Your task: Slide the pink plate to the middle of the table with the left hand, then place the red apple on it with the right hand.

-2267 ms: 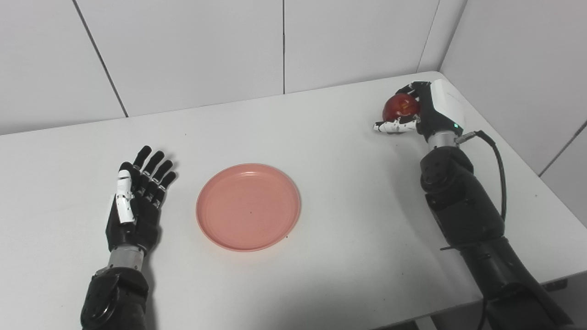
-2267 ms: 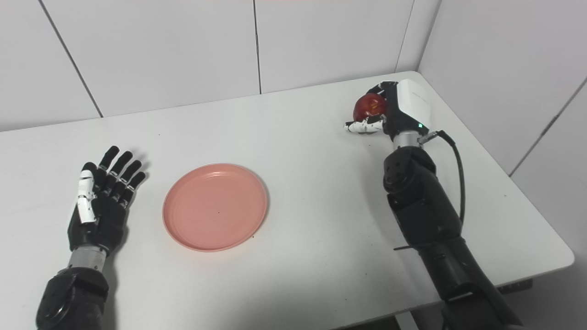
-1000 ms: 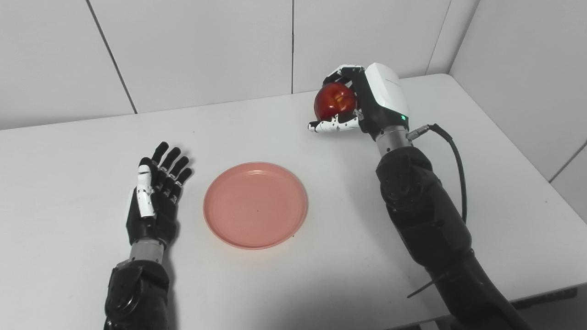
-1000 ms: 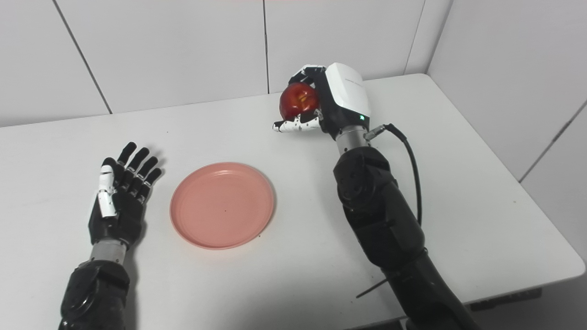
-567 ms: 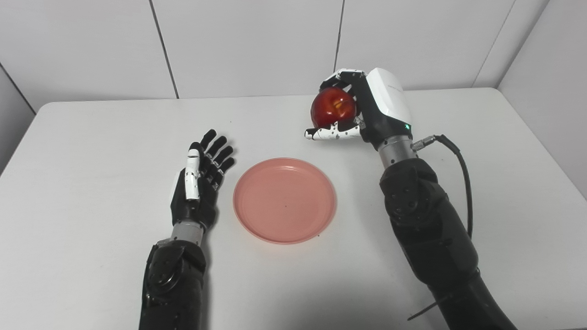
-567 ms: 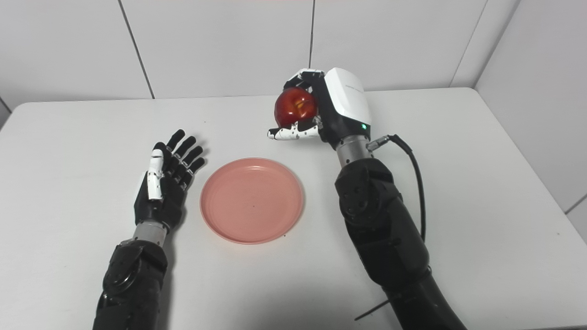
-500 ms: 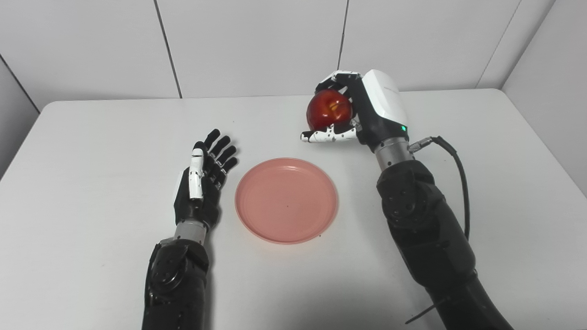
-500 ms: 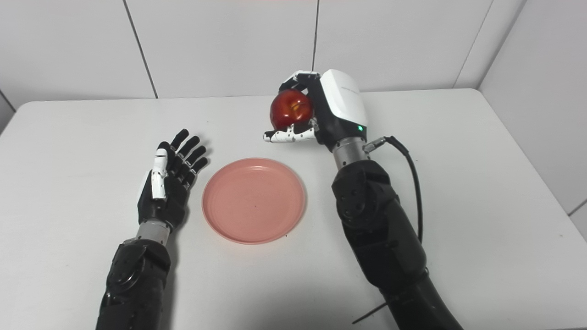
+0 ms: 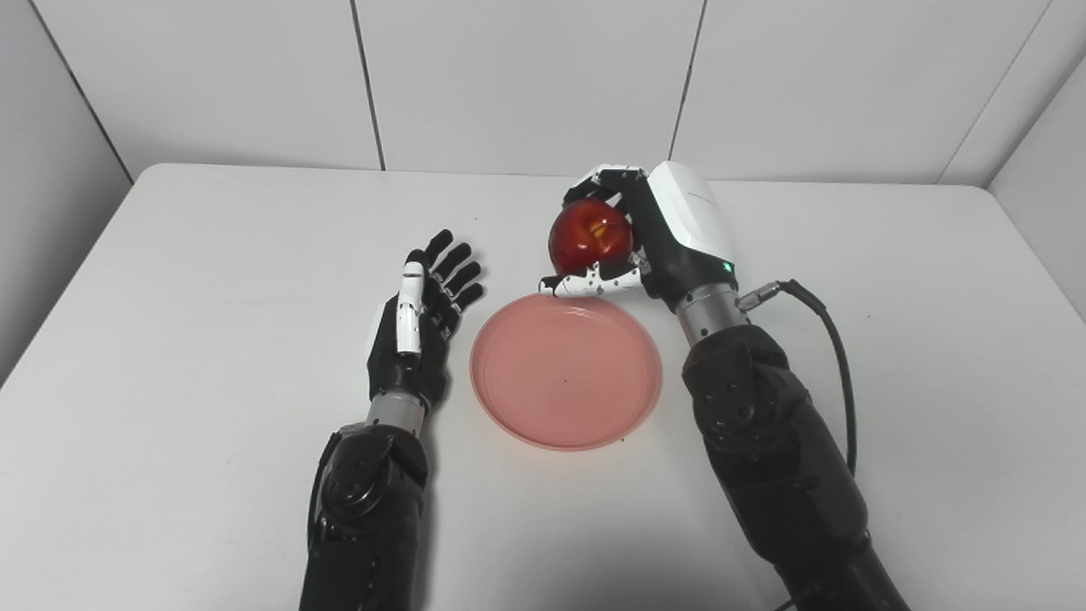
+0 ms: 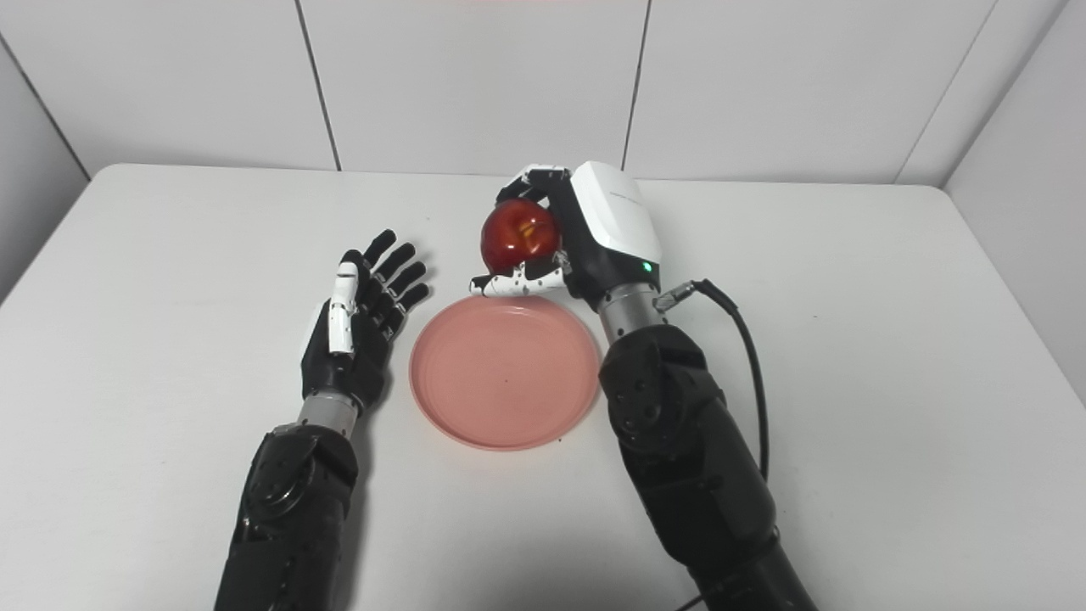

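The pink plate [image 9: 567,372] lies flat near the middle of the white table [image 9: 170,280], with nothing on it. My right hand [image 9: 653,238] is shut on the red apple [image 9: 590,237] and holds it in the air just above the plate's far rim. My left hand [image 9: 420,327] rests open on the table just left of the plate, fingers spread and pointing away from me, not touching the rim.
White wall panels stand behind the table's far edge, and side walls close in at left and right. A black cable [image 9: 827,339] loops off my right wrist over the table's right half.
My right hand has carried the apple from the far right corner leftward and toward me, ending over the plate's far rim. The camera has swung left. The left hand moved right, closer to the plate, which stayed put.
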Robot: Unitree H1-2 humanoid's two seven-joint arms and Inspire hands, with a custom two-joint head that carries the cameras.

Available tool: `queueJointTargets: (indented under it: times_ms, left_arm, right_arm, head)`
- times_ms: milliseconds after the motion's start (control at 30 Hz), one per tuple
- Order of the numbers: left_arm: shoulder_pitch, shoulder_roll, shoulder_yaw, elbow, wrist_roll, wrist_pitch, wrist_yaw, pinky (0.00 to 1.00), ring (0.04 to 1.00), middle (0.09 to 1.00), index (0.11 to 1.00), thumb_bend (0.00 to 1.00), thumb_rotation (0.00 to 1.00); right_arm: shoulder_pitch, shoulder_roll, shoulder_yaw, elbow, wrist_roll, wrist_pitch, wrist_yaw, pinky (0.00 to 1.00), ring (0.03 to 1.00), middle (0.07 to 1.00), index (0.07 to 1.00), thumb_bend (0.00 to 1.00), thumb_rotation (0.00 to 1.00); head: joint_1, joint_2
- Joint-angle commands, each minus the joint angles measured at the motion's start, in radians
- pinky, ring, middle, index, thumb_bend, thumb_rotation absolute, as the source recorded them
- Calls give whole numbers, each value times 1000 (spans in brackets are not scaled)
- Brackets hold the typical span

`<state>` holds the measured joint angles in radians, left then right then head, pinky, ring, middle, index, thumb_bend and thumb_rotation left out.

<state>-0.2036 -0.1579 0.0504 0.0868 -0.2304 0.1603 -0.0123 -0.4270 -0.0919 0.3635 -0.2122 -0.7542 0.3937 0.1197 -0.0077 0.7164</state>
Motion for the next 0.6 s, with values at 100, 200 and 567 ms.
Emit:
queueJointTargets:
  times_ms: [100,200,567]
  left_arm:
    - [-7,-11,8,10,-5,28,19,849,855,871,863,354,1000]
    - [-11,-7,13,12,-4,22,18,848,854,870,861,351,1000]
    - [-25,-7,44,6,-13,30,26,855,864,871,856,364,1000]
  right_arm:
    - [-15,26,12,-1,5,-42,-8,237,324,428,485,520,132]
    - [-7,27,17,15,11,-63,-20,238,322,424,485,519,130]
    - [17,19,41,60,16,-91,-32,237,318,425,485,519,129]
  head:
    - [8,3]
    - [8,4]
    - [18,16]
